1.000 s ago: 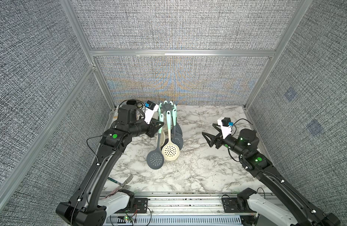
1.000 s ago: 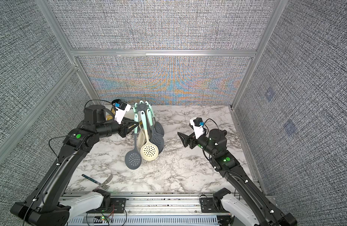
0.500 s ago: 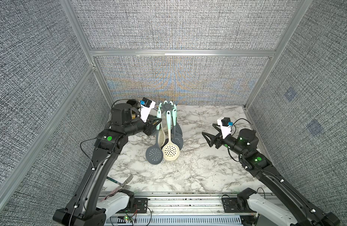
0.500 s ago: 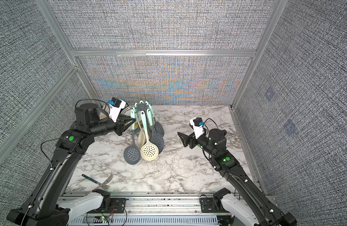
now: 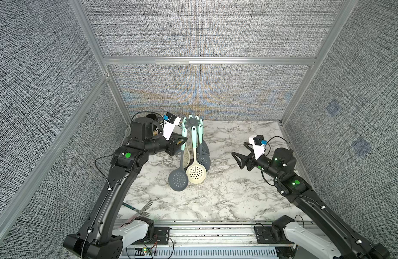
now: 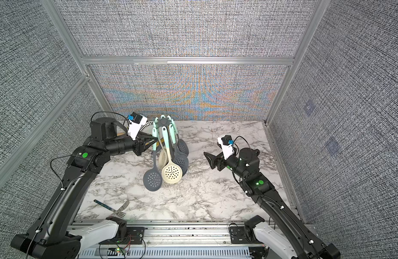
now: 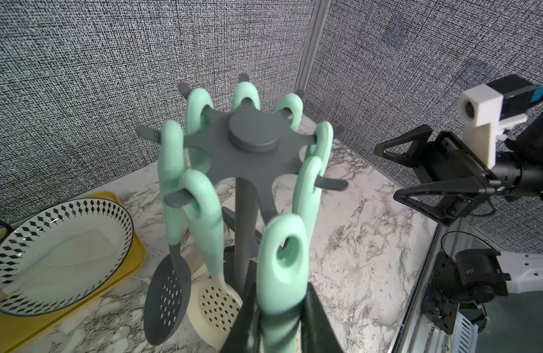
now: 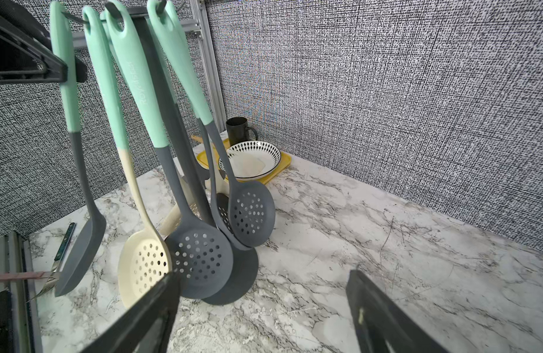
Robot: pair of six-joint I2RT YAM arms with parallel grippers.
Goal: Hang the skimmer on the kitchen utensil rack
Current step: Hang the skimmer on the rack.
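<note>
Shifted a little since a second ago, the left gripper (image 5: 181, 141) clamps the skimmer (image 5: 178, 180) by its mint handle, just beside the kitchen utensil rack (image 5: 192, 122) near the table's (image 5: 227, 201) back edge. The left wrist view shows why: the handle's loop (image 7: 287, 250) sits below the crown, not yet hooked. In the right wrist view, the right gripper (image 8: 261, 293) is spread wide and empty, apart from the hanging utensils.

Rack (image 5: 192, 122) with hanging skimmers (image 5: 195, 172) mid-back on the surface (image 5: 227, 197), plate (image 7: 89, 204) on tray (image 7: 19, 327) behind-left, forks (image 6: 124, 205) at front-left.
</note>
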